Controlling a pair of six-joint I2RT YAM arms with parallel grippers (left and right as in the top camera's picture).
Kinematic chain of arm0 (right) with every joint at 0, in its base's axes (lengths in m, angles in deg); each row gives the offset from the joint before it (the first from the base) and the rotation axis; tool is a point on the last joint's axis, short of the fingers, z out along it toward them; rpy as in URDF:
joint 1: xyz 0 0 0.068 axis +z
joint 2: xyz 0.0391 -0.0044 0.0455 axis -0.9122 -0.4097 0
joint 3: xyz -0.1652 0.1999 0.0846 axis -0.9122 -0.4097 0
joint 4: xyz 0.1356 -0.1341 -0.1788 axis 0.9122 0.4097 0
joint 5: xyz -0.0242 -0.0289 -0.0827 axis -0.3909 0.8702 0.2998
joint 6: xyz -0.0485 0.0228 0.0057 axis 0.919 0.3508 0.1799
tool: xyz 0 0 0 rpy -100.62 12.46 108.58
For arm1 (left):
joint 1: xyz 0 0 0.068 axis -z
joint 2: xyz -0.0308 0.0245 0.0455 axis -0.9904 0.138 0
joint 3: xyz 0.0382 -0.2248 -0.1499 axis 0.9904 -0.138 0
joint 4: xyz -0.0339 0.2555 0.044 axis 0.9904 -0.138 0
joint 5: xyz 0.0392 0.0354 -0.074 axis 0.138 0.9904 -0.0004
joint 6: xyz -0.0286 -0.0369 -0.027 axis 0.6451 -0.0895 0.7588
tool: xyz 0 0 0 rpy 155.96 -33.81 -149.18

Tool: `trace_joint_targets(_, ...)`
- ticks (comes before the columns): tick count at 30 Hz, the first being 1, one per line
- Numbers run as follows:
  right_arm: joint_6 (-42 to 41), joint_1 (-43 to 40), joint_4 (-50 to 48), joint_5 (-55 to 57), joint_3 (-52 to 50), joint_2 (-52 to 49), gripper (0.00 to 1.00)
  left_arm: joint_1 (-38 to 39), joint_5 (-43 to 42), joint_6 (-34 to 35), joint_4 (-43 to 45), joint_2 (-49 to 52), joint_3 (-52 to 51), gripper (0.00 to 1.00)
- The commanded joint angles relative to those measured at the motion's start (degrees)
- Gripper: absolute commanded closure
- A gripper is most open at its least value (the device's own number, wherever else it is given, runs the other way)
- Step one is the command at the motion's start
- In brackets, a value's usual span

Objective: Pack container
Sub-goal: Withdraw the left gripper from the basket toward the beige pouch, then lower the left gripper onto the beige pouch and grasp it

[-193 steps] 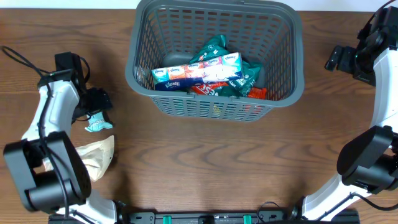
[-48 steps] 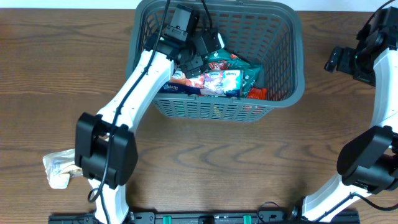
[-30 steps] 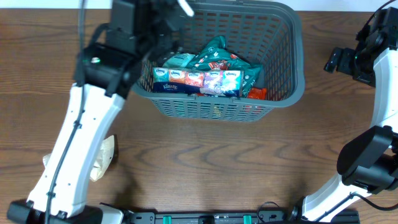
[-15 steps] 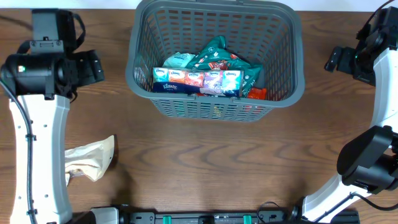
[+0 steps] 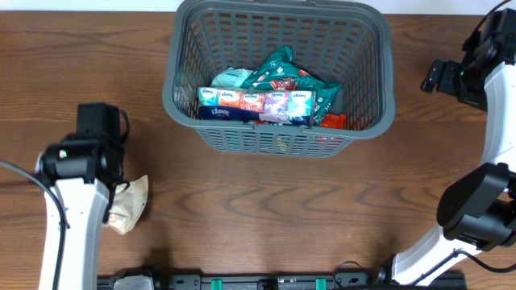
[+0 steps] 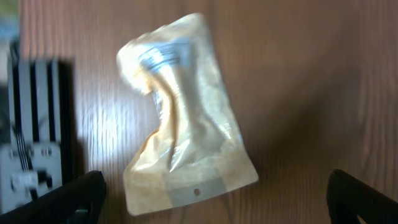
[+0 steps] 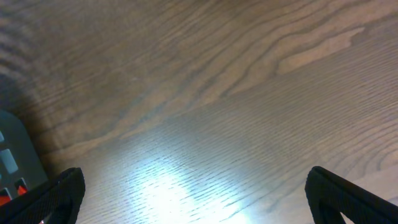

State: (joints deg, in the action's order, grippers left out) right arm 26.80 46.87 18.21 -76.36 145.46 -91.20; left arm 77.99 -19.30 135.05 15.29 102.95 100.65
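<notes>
The dark grey slotted basket (image 5: pixel 363 89) stands at the table's far middle and holds a tissue multipack (image 5: pixel 254 105), green packets (image 5: pixel 278 71) and a red packet (image 5: pixel 330 121). A beige pouch (image 5: pixel 129 205) lies flat on the table at the left; in the left wrist view the pouch (image 6: pixel 183 134) is right below the camera. My left gripper (image 6: pixel 214 199) is open and empty, its fingers wide apart above the pouch's sealed end. My right gripper (image 7: pixel 196 193) is open and empty over bare wood at the far right.
The left arm (image 5: pixel 76 161) hovers over the left part of the table. The right arm (image 5: pixel 484 72) stands at the far right edge. A dark grey fixture (image 6: pixel 34 134) shows beside the pouch in the left wrist view.
My left arm has swung from the basket back to the left and come down over the beige pouch. A teal packet now lies in the basket. The right arm has not moved.
</notes>
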Motion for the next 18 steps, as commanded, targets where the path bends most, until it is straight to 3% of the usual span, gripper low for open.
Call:
trace_joint_targets(1,0.72,0.28,0.48,-0.26,-0.04,0.22,0.01,-0.26,-0.98,20.48,-0.15,-5.07,-4.09,0.02)
trace_joint_targets(7,0.72,0.55,0.59,-0.26,-0.04,0.22,0.01,-0.26,-2.14,29.40,2.45,-9.07,-10.34,0.00)
trace_joint_targets(14,0.74,1.33,0.66,-0.24,-0.04,0.22,0.01,-3.85,-4.22,30.14,11.72,-9.20,-20.31,0.01)
trace_joint_targets(18,0.74,1.66,0.96,-0.26,-0.04,0.22,0.01,-8.55,-4.22,26.08,13.44,-9.20,-22.64,0.01)
